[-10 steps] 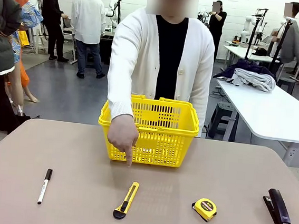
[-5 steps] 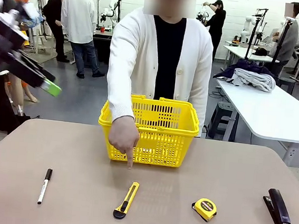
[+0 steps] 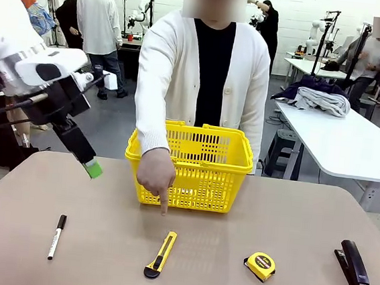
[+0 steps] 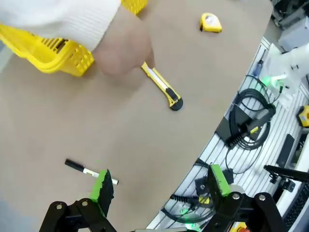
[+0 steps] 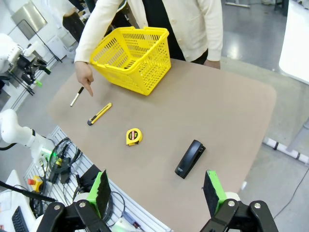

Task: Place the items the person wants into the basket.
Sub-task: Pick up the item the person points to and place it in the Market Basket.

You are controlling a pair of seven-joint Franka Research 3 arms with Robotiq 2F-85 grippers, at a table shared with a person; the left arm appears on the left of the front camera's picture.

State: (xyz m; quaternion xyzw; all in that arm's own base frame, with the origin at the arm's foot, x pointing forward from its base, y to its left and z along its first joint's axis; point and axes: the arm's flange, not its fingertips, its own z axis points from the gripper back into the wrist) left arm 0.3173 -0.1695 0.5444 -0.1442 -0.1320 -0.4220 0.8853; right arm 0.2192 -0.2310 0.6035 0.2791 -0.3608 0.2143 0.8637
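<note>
Left fingers (image 3: 93, 168), spread wide, have swung down toward the table (image 3: 270, 217); right fingers (image 5: 213, 189) wide too.

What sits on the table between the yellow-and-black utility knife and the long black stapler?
A squat yellow tape measure lies between the knife and the stapler, clear in the front view.

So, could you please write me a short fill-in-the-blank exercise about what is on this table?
1. The person's hand points down at the ____.
2. Right of the tape measure lies the black ____.
3. The left gripper hovers with its jaws ____.
4. Behind the hand stands the yellow ____.
Missing words: utility knife; stapler; open; basket.
</note>
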